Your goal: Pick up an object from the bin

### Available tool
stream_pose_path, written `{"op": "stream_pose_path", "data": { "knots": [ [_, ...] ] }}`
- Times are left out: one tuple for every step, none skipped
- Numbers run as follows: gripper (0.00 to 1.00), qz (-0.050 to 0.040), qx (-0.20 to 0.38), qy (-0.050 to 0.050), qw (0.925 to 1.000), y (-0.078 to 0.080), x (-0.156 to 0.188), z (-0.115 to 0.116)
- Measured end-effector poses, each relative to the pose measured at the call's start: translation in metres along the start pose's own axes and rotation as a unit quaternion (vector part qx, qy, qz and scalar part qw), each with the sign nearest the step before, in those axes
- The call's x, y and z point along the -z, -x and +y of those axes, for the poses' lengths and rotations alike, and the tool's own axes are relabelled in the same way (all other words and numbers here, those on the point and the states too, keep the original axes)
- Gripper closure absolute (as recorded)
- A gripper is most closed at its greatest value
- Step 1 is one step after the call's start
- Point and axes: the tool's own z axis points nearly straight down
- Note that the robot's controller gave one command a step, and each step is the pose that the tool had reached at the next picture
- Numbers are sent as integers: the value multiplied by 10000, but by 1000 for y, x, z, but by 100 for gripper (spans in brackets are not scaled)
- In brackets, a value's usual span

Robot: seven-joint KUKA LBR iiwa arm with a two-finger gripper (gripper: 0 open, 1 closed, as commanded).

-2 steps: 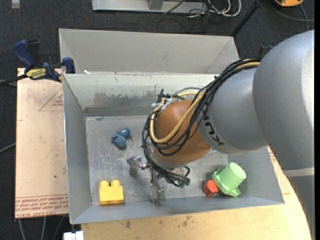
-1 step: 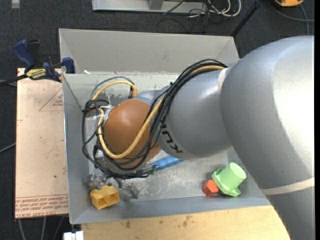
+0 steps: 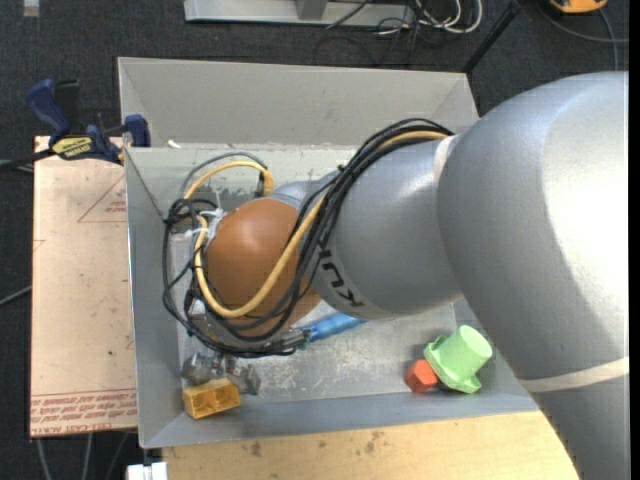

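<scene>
Hovered with gripper (image 3: 218, 368) low in near-left corner of bin (image 3: 146, 318), just above small yellow block (image 3: 210, 399); probably the target, being nearest. Could not tell whether gripper open or closed. Noted green cap (image 3: 460, 358) and orange piece (image 3: 421, 375) well apart, near-right.

Bin (image 3: 150, 268): you have four loose things on its floor, all toward the near wall
Arm (image 3: 400, 238): enters from your right, lies across the middle, ends over the left half
Gripper (image 3: 215, 370): down in the near left corner
Small block (image 3: 210, 399): just in front of the Gripper, against the near wall
Long strip (image 3: 330, 326): right of the Gripper, partly under the Arm
Capped cylinder (image 3: 460, 358): near right, well apart from the Gripper
Small lump (image 3: 422, 374): touching the Capped cylinder's left side
</scene>
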Motion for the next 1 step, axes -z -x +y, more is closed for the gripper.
{"op": "stream_pose_path", "data": {
  "knots": [
    [100,-17,101,-28,9999,-13,158,0]
  ]
}}
